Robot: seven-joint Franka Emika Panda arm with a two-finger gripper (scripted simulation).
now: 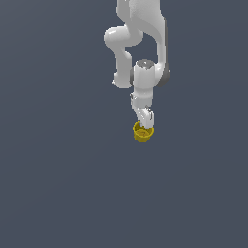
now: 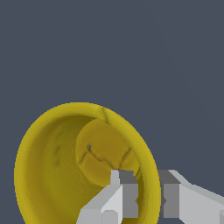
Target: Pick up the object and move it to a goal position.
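**Cup wall pinched between the fingers**

Flat slate-blue ground (image 1: pixel 58 193) fills both views, plain and unmarked, with no edge or horizon to be seen.

From the exterior view the whole white arm (image 1: pixel 140 43) comes down from the top of the picture, its wrist section pointing downward and its gripper (image 1: pixel 144 121) reaching into the top of the yellow cup (image 1: pixel 143 133). The cup sits just under the hand, a little right of centre in the exterior view, open end up and rim wider than the base. At this distance the fingers merge into one pale shape, so their spread cannot be read here, nor whether the cup rests on the ground or hangs clear of it.

Only the wrist view gives the grip itself. It looks straight into the cup (image 2: pixel 57 175): a thick mustard rim, a tapering inner wall, and a round floor marked with thin dark crack-like lines. Two grey-and-white fingers enter at the picture's lower edge. One finger (image 2: pixel 120 197) lies inside the cup against the inner wall; the other (image 2: pixel 175 194) lies outside it. The strip of yellow wall runs between them, and the gripper (image 2: pixel 148 199) is closed down to that narrow gap, clamped on the rim and wall on one side of the cup. Both pads appear to touch the wall, with no open space showing on either side of it.
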